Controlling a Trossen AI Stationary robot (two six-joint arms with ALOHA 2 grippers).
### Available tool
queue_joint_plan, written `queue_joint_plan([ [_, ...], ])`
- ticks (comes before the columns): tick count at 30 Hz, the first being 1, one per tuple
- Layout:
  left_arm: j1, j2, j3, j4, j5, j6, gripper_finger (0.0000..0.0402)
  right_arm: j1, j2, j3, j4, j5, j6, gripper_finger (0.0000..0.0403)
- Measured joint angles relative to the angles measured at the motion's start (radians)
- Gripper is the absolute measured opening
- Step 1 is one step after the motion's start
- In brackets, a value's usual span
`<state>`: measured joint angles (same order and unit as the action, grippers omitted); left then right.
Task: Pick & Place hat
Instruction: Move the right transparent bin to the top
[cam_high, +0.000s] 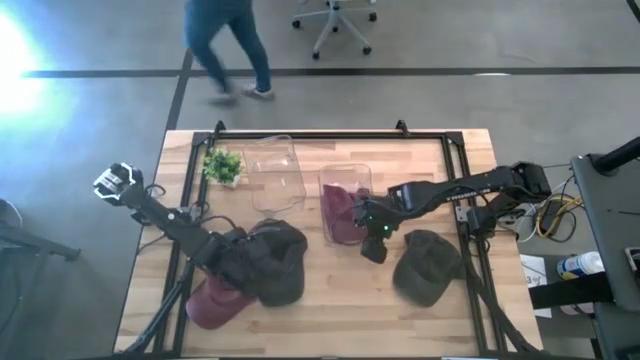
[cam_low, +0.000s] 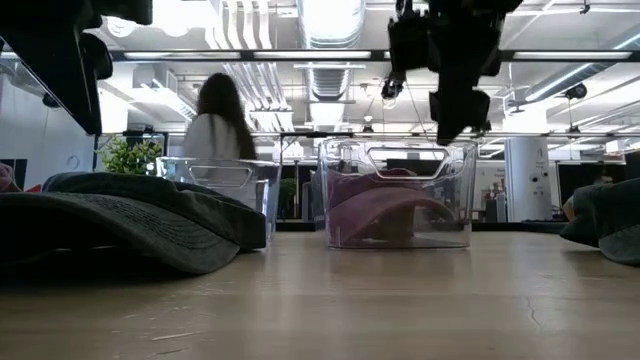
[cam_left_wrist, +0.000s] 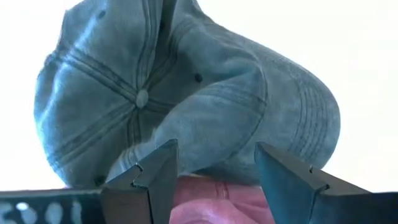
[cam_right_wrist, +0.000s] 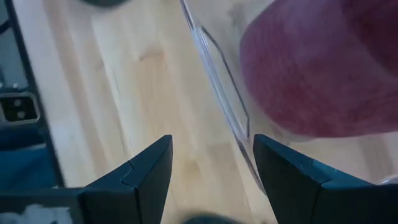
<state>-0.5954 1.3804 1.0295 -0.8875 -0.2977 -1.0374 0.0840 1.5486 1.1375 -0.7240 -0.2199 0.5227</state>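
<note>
Room: grey floor beyond the table; a person (cam_high: 228, 45) walks at the upper left of the high view, and an office chair (cam_high: 336, 22) stands at top centre.
Table (cam_high: 330, 300): light wood with a black frame, filling the middle of the high view.
Left gripper (cam_high: 232, 262): lower left of centre in the high view, over the hats there; its own wrist view shows both fingers (cam_left_wrist: 155, 180) spread apart with nothing between them, the grey-green cap just beyond the tips.
Maroon hat on the table (cam_high: 215, 303): lower left, partly under the dark cap, its brim showing.
Dark green cap (cam_high: 280, 262): lies on the maroon hat, just right of the left gripper; it fills the left wrist view (cam_left_wrist: 186, 93) crown-on.
Plant (cam_high: 223, 165): small green sprig at the upper left of the tabletop.
Empty clear bin (cam_high: 274, 172): just right of the plant, upper centre-left.
Clear bin with hat (cam_high: 345, 204): centre of the table; a maroon hat (cam_high: 340, 215) lies inside it.
Right gripper (cam_high: 374, 244): just right of that bin's lower corner and above the tabletop, fingers (cam_right_wrist: 149, 171) parted and holding nothing; the bin wall (cam_right_wrist: 217, 93) runs between them in its wrist view.
Olive hat (cam_high: 428, 265): lower right of centre, on the wood just beside the right gripper.
</note>
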Motion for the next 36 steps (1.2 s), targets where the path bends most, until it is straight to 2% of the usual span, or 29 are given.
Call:
queue_joint_plan([
  [4,-0.012,0.001,-0.005,0.008,-0.031,-0.006,0.0206,0.042,-0.013,0.032,0.001,0.147,0.052,0.0219],
  [7,-0.016,0.003,-0.005,0.024,-0.041,-0.008,0.0206,0.056,-0.022,0.051,0.001,0.218,0.064,0.0219],
  [14,-0.035,0.003,-0.005,0.058,-0.066,-0.004,0.0206,0.108,-0.014,0.046,-0.004,0.222,-0.082,0.0219],
  [26,-0.046,0.003,-0.005,0.059,-0.086,-0.001,0.0206,0.081,0.124,0.032,0.007,0.248,-0.257,0.0219],
  [32,-0.046,0.003,-0.005,0.059,-0.096,-0.002,0.0206,-0.004,0.175,0.031,0.06,0.245,-0.295,0.0219],
  [36,-0.046,0.003,-0.005,0.059,-0.099,-0.004,0.0206,-0.094,0.183,0.031,0.116,0.285,-0.296,0.0219],
])
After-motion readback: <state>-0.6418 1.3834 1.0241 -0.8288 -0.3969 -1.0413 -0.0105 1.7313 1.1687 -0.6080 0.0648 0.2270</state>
